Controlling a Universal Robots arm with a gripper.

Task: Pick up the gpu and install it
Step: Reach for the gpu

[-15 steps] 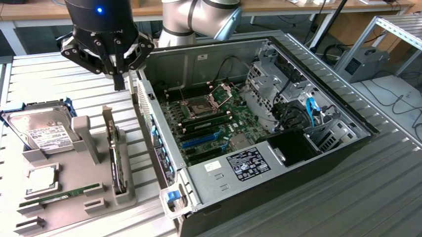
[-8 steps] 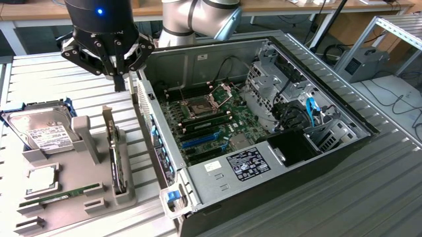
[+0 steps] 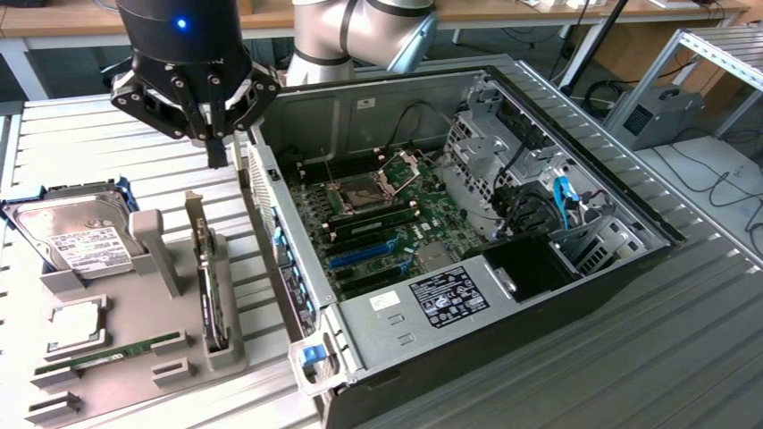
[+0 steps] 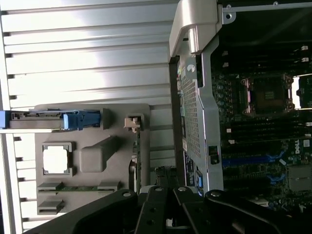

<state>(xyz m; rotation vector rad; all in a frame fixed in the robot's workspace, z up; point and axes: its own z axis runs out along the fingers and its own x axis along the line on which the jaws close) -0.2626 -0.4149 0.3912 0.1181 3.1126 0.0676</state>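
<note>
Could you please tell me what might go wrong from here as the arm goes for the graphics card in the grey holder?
1. The end effector hangs shut near the thin dark graphics card, which stands on edge in the grey plastic holder. Lowered like this, it could strike the card's top edge instead of straddling it.
2. The open metal computer case has its wall close beside the card, so the wide end effector might clip it.

Silver arm (image 3: 346, 36), black wrist (image 3: 167, 40) with blue light (image 3: 181, 23), black bolted claw (image 3: 214, 154)
</note>
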